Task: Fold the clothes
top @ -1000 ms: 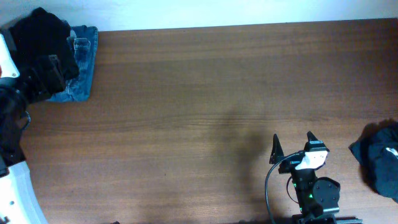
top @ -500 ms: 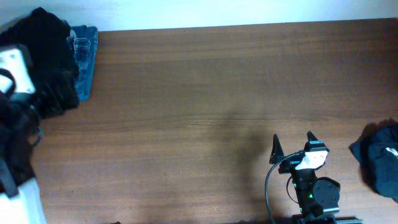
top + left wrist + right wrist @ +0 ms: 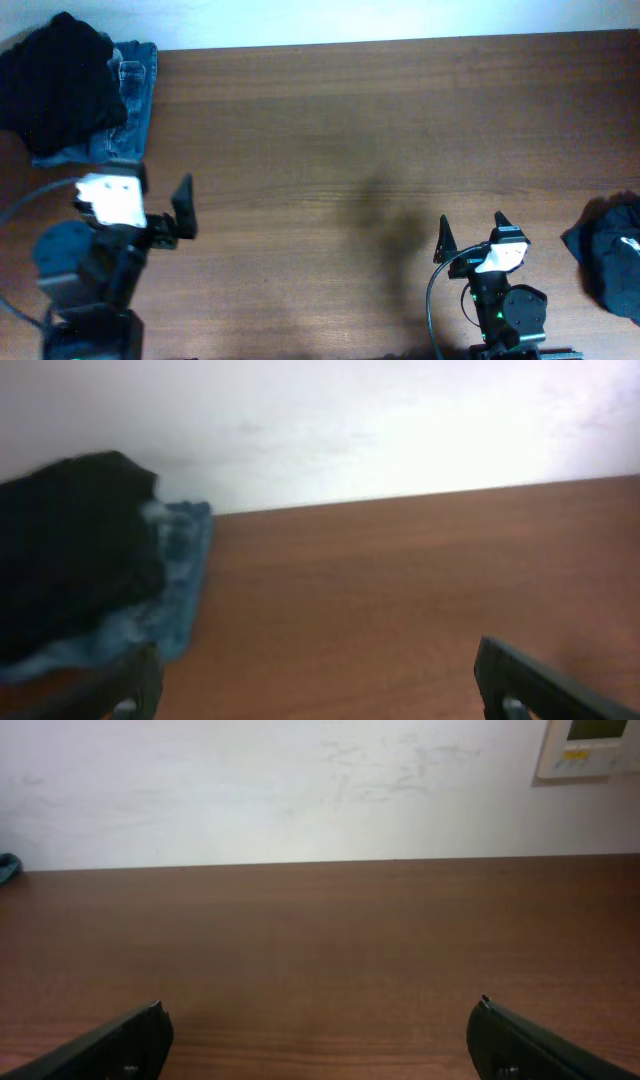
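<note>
Both pairs of jaws stand wide and hold nothing; seen from overhead, the left gripper [image 3: 320, 685] sits at about 8 o'clock on the brown wood-grain table [image 3: 340, 130] and the right gripper [image 3: 471, 226] at about 5 o'clock, each facing 12; the clothes lie untouched: a crumpled heap of limp black fabric [image 3: 58, 70] at 10 o'clock, resting on a flat piece of blue denim [image 3: 135, 95], and a second dark rumpled garment [image 3: 608, 258] with a speck of white on it at 4 o'clock, cut off by the picture's edge, so I cannot tell whether it hangs over the table's side; no cloth lies mid-table, so folding looks not yet begun

The likeliest slip, I judge, is a pinch into the black heap that goes too deep and catches the denim beneath, so both come away together; a shallow pinch on so limp a bundle may instead lift one loose fold and leave the rest behind; black on black hides sleeves and hems, so the wrong part may be seized and the top come out twisted; the 4 o'clock garment, if tugged outward, could slide off the table
</note>
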`<state>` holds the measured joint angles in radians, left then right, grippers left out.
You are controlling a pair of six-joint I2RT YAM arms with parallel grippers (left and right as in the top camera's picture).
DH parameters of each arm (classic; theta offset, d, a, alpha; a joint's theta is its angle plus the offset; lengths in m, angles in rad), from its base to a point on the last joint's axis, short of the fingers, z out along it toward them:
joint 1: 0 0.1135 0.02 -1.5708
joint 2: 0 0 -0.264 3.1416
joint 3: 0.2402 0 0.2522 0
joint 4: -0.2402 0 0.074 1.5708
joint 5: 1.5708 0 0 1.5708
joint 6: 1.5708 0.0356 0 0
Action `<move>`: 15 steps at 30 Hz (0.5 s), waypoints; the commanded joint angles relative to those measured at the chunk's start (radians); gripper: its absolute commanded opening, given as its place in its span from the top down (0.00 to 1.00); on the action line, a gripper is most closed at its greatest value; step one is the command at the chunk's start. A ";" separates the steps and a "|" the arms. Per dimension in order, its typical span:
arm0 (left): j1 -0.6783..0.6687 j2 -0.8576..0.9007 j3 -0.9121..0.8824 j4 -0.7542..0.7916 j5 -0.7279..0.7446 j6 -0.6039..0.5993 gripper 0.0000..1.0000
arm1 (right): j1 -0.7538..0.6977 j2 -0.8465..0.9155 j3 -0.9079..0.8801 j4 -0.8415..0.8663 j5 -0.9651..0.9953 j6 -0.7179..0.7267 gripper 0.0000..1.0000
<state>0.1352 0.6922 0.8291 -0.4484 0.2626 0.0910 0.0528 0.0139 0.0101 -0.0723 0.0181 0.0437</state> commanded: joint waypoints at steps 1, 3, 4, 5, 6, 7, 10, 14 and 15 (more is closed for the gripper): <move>-0.021 -0.068 -0.156 0.111 0.063 0.016 0.01 | -0.008 -0.010 -0.005 -0.007 0.016 -0.010 0.01; -0.036 -0.108 -0.259 0.210 0.068 0.016 0.01 | -0.008 -0.010 -0.005 -0.007 0.016 -0.010 0.01; -0.043 -0.127 -0.307 0.257 0.068 0.016 0.01 | -0.008 -0.010 -0.005 -0.007 0.016 -0.010 0.01; -0.049 -0.147 -0.354 0.304 0.068 0.016 0.01 | -0.008 -0.010 -0.005 -0.007 0.016 -0.010 0.01; -0.055 -0.166 -0.401 0.349 0.068 0.016 0.01 | -0.008 -0.010 -0.005 -0.007 0.016 -0.010 0.01; -0.062 -0.185 -0.446 0.395 0.068 0.016 0.01 | -0.008 -0.010 -0.005 -0.007 0.016 -0.010 0.01; -0.075 -0.241 -0.571 0.526 0.068 0.016 0.01 | -0.008 -0.010 -0.005 -0.007 0.016 -0.010 0.01; -0.083 -0.315 -0.712 0.660 0.075 0.016 0.01 | -0.008 -0.010 -0.005 -0.007 0.016 -0.010 0.01; -0.083 -0.329 -0.738 0.689 0.075 0.016 0.01 | -0.008 -0.010 -0.005 -0.007 0.016 -0.010 0.01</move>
<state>0.0578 0.4057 0.1593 0.1951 0.3195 0.0944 0.0528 0.0139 0.0101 -0.0719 0.0212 0.0437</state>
